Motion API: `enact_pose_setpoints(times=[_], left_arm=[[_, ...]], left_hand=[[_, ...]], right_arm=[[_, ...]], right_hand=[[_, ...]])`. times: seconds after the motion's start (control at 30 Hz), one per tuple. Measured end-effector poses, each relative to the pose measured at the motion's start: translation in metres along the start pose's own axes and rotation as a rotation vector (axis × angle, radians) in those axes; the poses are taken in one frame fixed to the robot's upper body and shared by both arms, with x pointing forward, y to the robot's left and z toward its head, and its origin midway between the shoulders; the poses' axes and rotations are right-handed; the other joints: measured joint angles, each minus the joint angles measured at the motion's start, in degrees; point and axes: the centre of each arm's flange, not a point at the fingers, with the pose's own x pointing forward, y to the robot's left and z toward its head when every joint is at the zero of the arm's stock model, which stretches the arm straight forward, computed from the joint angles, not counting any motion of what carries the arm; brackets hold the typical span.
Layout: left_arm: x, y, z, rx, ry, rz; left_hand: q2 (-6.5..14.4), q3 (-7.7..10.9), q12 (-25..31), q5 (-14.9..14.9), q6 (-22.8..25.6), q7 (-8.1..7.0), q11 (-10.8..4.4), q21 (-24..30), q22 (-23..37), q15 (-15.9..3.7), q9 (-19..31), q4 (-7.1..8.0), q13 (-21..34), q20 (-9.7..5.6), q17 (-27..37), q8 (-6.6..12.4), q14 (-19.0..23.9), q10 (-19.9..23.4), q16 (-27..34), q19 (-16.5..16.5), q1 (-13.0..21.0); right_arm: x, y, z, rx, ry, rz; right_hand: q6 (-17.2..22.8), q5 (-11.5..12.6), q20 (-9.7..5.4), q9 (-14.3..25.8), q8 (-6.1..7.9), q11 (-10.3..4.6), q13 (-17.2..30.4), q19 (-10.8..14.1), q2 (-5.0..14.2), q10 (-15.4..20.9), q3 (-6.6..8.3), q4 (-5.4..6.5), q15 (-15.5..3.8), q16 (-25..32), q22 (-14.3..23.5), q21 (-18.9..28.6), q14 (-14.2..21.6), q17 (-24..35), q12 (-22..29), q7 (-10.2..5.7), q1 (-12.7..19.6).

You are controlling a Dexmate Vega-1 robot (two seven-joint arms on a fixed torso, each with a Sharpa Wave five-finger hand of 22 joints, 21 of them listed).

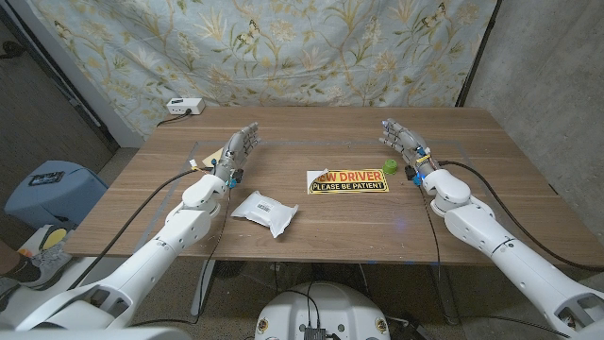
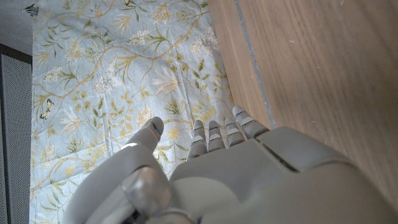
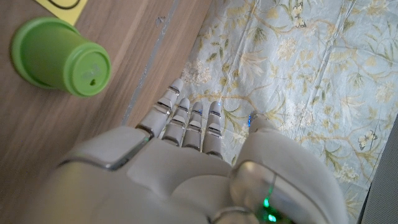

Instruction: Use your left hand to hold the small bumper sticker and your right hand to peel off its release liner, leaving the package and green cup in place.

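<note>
A yellow bumper sticker with red "NEW DRIVER" and yellow "PLEASE BE PATIENT" lettering lies near the table's middle. A corner of the sticker shows in the right wrist view. Just to its right stands a small green cup, seen lid-on as the green cup beside my right hand. My right hand is raised right of the cup, fingers apart, holding nothing. My left hand is raised at the left, fingers apart and empty; the left hand reaches toward the table's far edge. A white package lies in front of the sticker.
A white power strip sits on the table near its far left corner. A floral cloth hangs behind the wooden table. A blue bin stands left of the table.
</note>
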Motion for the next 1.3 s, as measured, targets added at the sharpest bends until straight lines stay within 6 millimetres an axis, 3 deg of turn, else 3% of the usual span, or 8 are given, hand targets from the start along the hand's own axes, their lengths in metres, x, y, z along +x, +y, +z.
enact_pose_setpoints(times=[0.67,0.93,1.1,1.3], left_arm=[[0.003,0.007,0.001,0.009,-0.002,-0.028],[0.003,0.010,0.001,0.014,0.001,-0.033],[0.002,0.012,0.001,0.017,0.003,-0.034],[0.002,0.012,0.000,0.019,0.008,-0.036]], left_hand=[[0.12,1.09,-0.03,1.06,-0.22,0.21,-0.01,-0.23,-0.17,0.19,-0.16,-2.37,-0.01,0.00,-0.01,-0.01,-0.19,0.00,0.00,0.00,1.95],[-0.20,1.43,-0.27,1.06,-0.24,0.18,-0.01,-0.68,-0.17,0.19,-0.15,-3.05,-0.01,0.23,-0.01,-0.01,-0.19,0.00,0.00,0.23,2.43],[-0.35,1.66,-0.27,1.51,-0.84,0.20,-0.01,-0.68,-0.17,0.40,-0.15,-4.25,-0.01,0.31,-0.01,-0.01,-0.41,0.00,0.00,0.31,3.47],[-0.58,1.97,-0.27,1.95,-0.83,0.20,-0.01,-1.12,-0.16,0.50,-0.15,-5.16,-0.02,0.31,-0.01,-0.01,-0.50,0.00,0.00,0.31,3.96]], right_arm=[[-0.011,0.026,0.028,-0.370,-0.050,0.086],[-0.010,0.035,0.036,-0.502,-0.092,0.117],[-0.009,0.041,0.040,-0.590,-0.116,0.138],[-0.009,0.047,0.044,-0.689,-0.147,0.157]], right_hand=[[-1.03,0.23,1.22,-0.16,0.00,-0.05,0.00,0.05,-2.39,-0.37,0.56,-3.71,-0.02,0.00,-0.01,0.39,0.02,-0.79,0.22,0.36,2.38],[-1.44,0.23,1.01,-0.16,0.00,-0.13,-0.01,0.22,-2.65,-0.29,0.67,-4.77,-0.01,0.00,-0.01,0.39,0.41,-1.06,0.42,0.35,3.41],[-2.09,0.23,1.01,-0.16,0.00,-0.12,-0.01,0.22,-3.21,-0.29,0.73,-5.47,-0.01,0.00,-0.01,0.39,0.41,-1.06,0.42,-0.04,3.97],[-3.67,0.23,1.01,0.00,-0.23,-0.96,-0.01,0.22,-4.00,-1.12,0.52,-6.53,-0.26,0.00,-0.01,0.39,0.66,-1.33,0.23,0.35,4.76]])
